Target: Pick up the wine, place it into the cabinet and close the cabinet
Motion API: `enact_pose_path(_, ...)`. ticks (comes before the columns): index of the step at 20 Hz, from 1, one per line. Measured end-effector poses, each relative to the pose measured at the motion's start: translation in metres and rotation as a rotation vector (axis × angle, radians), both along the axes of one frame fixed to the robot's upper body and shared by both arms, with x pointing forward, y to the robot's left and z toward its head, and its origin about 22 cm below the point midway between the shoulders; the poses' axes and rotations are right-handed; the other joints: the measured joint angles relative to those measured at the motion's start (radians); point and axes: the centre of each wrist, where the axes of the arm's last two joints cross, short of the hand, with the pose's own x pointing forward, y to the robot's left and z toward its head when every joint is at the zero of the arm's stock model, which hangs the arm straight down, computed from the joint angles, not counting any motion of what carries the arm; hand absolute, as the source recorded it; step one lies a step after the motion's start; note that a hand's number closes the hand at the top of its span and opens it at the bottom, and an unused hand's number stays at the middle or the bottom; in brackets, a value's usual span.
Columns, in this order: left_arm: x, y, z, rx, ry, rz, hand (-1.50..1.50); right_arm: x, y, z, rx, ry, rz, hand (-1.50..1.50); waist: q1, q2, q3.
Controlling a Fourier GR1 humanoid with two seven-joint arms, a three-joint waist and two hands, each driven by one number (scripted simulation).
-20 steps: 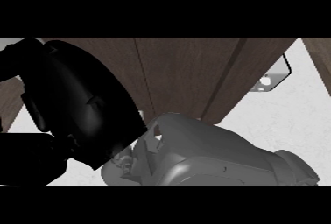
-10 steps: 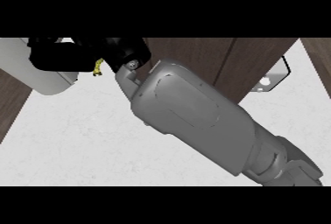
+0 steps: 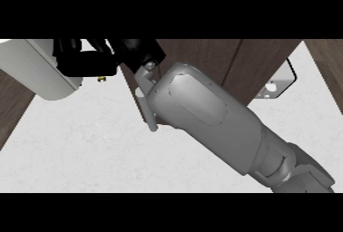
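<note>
Now, far left: a strip of dark brown wood runs down the edge of your view, bordering the pale speckled counter.
Upper left: a pale grey rounded casing comes in from the top corner. It is an object standing there, though so little shows that you cannot be sure what it is.
Right hand's fingers: a black mass sits just beside that casing, cut off by the top of the view. You cannot tell whether it is open or closed, or whether it has hold of anything.
Gold speck: a tiny yellowish detail under the black mass, too small to identify.
Right hand: black, at the top of the view, in front of the brown panel. Only its base and part of its fingers show, so you cannot tell its grip or what it holds.
Right forearm: grey and bulky, slanting up from the lower right corner to that hand and filling the middle of your view.
Cabinet: dark brown wood panels span the top, behind the arm.
Grey object: black-rimmed, on the counter, partly hidden by the panel's right edge.
Wine: no bottle can be made out, so you cannot tell where it is.
</note>
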Motion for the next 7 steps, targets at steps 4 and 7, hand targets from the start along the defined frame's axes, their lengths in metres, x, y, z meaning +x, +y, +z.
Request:
enact_pose_path(4,0.0016,-0.0001,0.0024,0.002,0.0,0.002,1.5,0.003,-0.0039,-0.0062,-0.009,-0.053,0.011,1.5,0.003,-0.005,-0.005)
enact_pose_path(7,0.0021,-0.0005,0.003,0.005,0.0,0.002,1.5,0.0047,-0.0069,-0.0097,-0.01,-0.085,0.021,1.5,0.004,-0.007,-0.009)
